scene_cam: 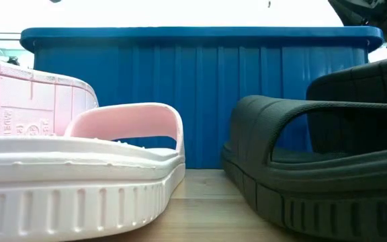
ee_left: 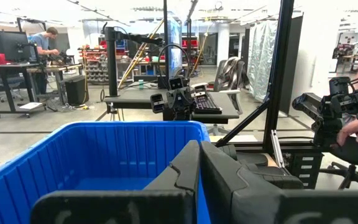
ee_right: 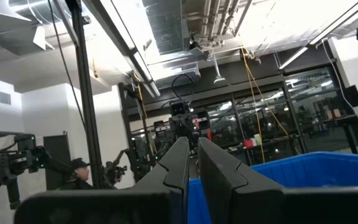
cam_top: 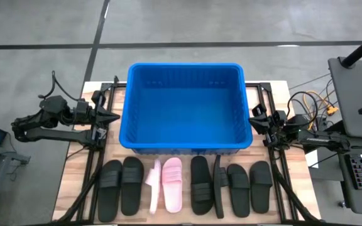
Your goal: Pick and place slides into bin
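Left pincer (cam_top: 114, 117) closed, empty, parked beside the bin's (cam_top: 184, 68) left wall; right pincer (cam_top: 254, 123) closed too, empty, at the right wall. Bin empty. Slides (cam_top: 185, 185) all in a row on the worktop (cam_top: 74, 182) in front of it. Risk: two stand on edge, packed tight, so a grab could clip or tip neighbours.
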